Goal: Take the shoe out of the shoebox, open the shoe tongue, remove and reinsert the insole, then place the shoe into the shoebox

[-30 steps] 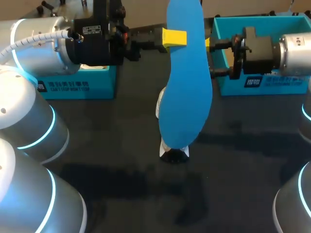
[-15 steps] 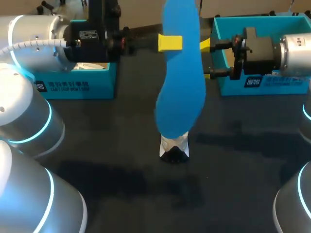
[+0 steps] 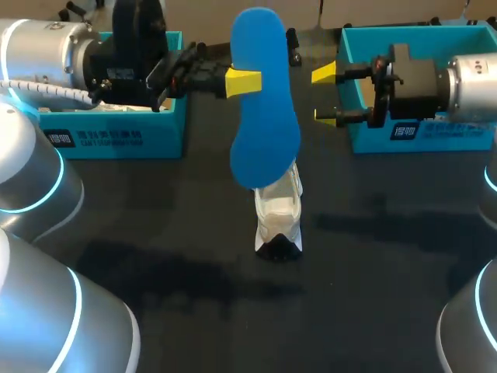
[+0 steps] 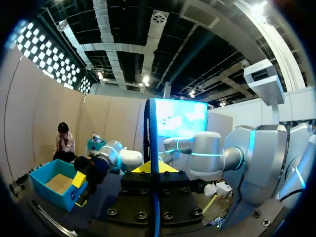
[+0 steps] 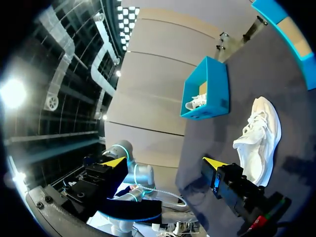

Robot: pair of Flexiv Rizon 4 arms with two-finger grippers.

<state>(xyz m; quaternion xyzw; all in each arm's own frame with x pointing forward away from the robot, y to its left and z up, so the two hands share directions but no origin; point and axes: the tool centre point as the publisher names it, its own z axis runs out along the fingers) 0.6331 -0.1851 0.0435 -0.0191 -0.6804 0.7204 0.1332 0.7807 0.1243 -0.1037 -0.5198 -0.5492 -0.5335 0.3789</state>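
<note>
here the left fingers (image 3: pixel 243 81) pinch a flat, smooth blue insole (image 3: pixel 264 124).

The shoe (image 3: pixel 278 217) is lying at the middle of the table (image 3: pixel 373 295); the insole (image 3: pixel 264 101) is hanging upright above it, its lower end covering the shoe's far end in the head view; the left gripper (image 3: pixel 250 81) is sitting left of the insole, clamping its upper half between the fingers; the right gripper (image 3: pixel 326 97) is hovering just right of the insole, apart from it, fingers spread; the left shoebox (image 3: pixel 155 132) is standing back left, under the left arm, a second shoe (image 5: pixel 197 102) lying inside; the right shoebox (image 3: pixel 369 136) is standing back right, behind the right gripper.
</note>
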